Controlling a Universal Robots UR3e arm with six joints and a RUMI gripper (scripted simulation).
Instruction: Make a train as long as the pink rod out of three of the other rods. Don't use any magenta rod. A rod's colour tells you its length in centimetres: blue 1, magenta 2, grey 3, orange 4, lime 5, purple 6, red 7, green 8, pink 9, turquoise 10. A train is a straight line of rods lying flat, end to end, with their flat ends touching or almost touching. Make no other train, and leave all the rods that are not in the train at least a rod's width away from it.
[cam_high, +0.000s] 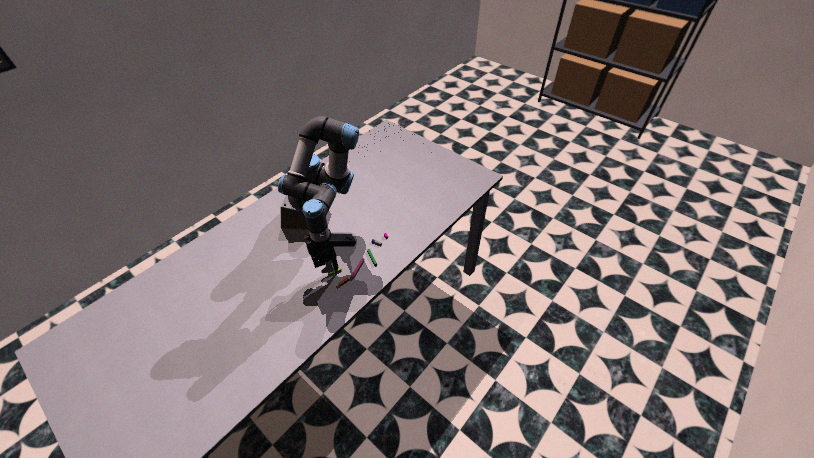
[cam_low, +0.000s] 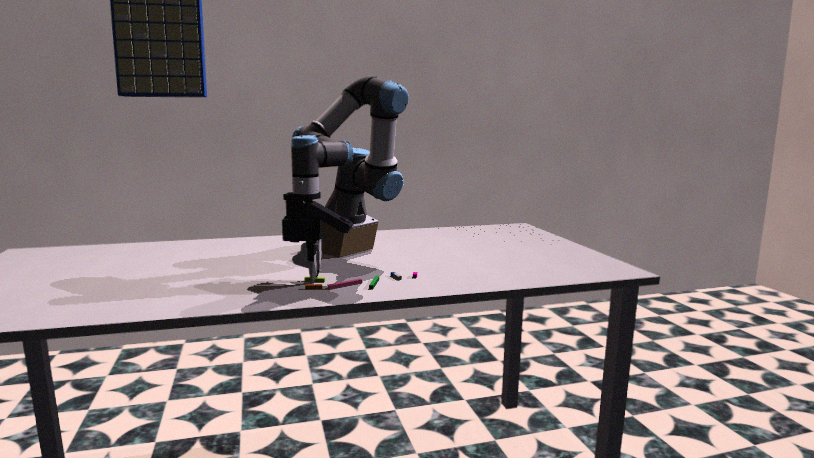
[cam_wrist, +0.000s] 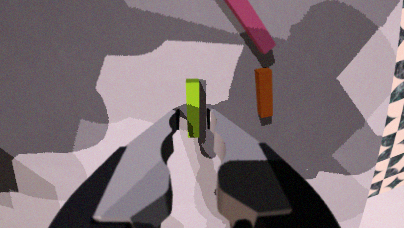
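The lime rod (cam_high: 339, 270) (cam_wrist: 192, 97) lies between the end effector's (cam_high: 333, 269) (cam_low: 314, 276) (cam_wrist: 194, 119) slightly parted, unclamped fingers. Beside it, toward the bench's (cam_high: 113, 353) (cam_low: 455, 256) (cam_wrist: 135, 75) long front edge, sits the orange rod (cam_high: 343, 281) (cam_low: 313, 287) (cam_wrist: 264, 93), then the pink rod (cam_high: 357, 268) (cam_low: 345, 283) (cam_wrist: 252, 25).

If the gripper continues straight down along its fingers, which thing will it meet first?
Probably the lime rod: the gripper points down with its fingers on either side of it. Depth is unclear, so the fingertips may pass beside the rod and meet the table instead.
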